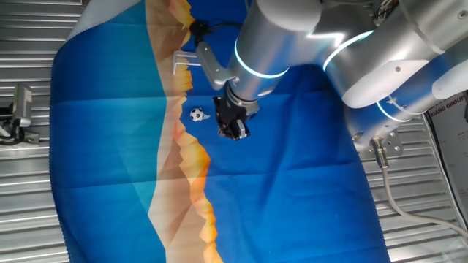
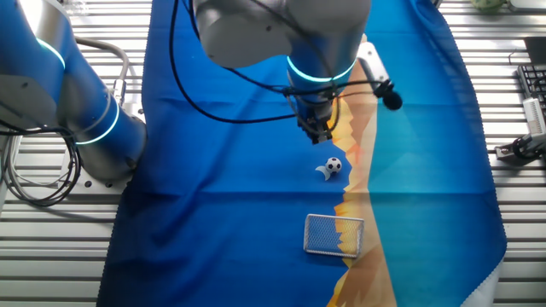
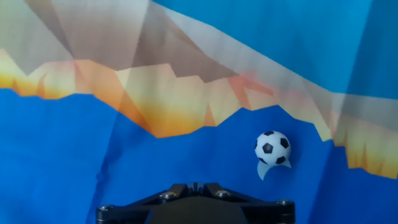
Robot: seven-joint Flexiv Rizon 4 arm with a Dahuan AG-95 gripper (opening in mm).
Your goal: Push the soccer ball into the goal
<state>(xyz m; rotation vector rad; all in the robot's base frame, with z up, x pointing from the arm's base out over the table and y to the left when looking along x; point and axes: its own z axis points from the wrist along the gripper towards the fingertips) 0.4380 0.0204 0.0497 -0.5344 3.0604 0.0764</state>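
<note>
Hand view puts the soccer ball (image 3: 272, 147) ahead-right of the gripper (image 3: 194, 186), apart from it; whether its fingers are parted I cannot tell. Beyond the ball stands the goal (image 2: 333, 234) on a blue cloth (image 2: 230, 188), nothing between.

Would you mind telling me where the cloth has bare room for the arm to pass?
Open blue cloth lies on the robot-base side of the soccer ball and goal. It is mostly bare too where the end effector hangs close beside the ball.
</note>
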